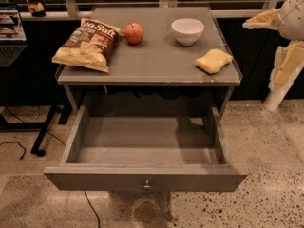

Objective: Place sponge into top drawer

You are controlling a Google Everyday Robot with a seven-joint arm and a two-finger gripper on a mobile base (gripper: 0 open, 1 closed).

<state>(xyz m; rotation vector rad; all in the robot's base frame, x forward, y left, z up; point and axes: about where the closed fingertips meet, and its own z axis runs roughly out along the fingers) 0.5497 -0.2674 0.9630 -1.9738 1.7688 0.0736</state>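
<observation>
Hand [260, 21] hovers right of sponge [213, 61], well apart.

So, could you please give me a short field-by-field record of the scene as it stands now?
sponge: lying on the table top, near its right front corner
top drawer: pulled open, nothing visible inside
gripper: in the air at upper right, beyond the table's right edge, apart from the sponge
other items on top: chip bag, apple, white bowl
task state: sponge not yet picked up
</observation>
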